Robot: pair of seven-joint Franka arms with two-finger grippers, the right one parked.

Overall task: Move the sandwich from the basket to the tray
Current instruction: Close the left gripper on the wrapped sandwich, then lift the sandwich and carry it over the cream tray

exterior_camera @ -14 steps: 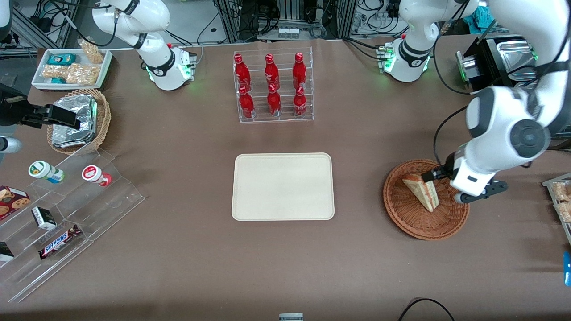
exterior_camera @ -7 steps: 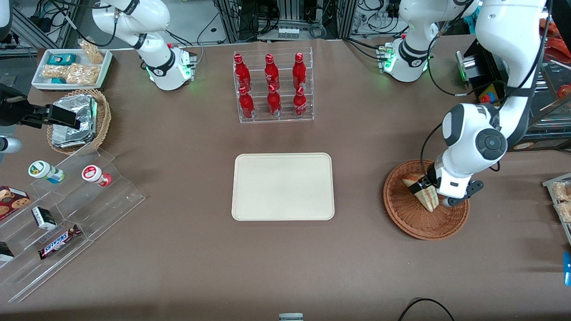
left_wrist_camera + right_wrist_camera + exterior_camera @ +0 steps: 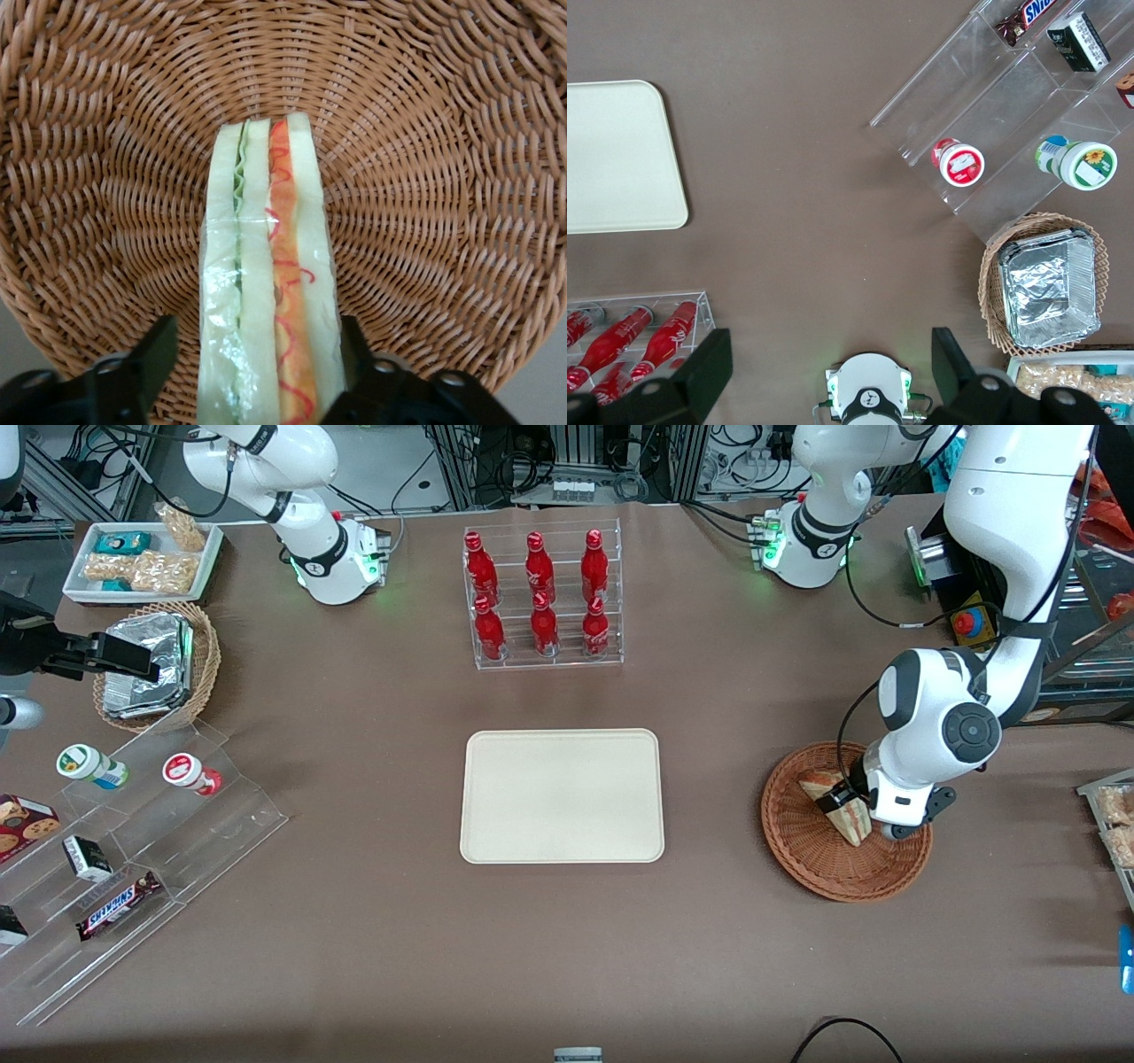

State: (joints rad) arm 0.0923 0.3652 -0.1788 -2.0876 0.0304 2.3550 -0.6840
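The sandwich (image 3: 855, 821) lies in the reddish-brown wicker basket (image 3: 815, 864), toward the working arm's end of the table. My left gripper (image 3: 848, 804) is low in the basket and straddles the sandwich. In the left wrist view the sandwich (image 3: 266, 292) stands on edge on the basket's weave (image 3: 425, 177), green and red filling showing. The gripper (image 3: 257, 341) is open, with one of its fingers (image 3: 155, 354) on each side of the wedge. One finger is against the bread and the other is a small gap off it. The cream tray (image 3: 562, 795) lies mid-table and holds nothing; it also shows in the right wrist view (image 3: 616, 159).
A clear rack of red bottles (image 3: 542, 593) stands farther from the front camera than the tray. Toward the parked arm's end are a tan basket with foil packets (image 3: 155, 664), a white snack dish (image 3: 142, 558) and an acrylic stepped shelf (image 3: 133, 850). Snacks (image 3: 1112, 815) sit at the working arm's edge.
My left gripper has come down onto the sandwich and now straddles it. The sandwich has not moved.
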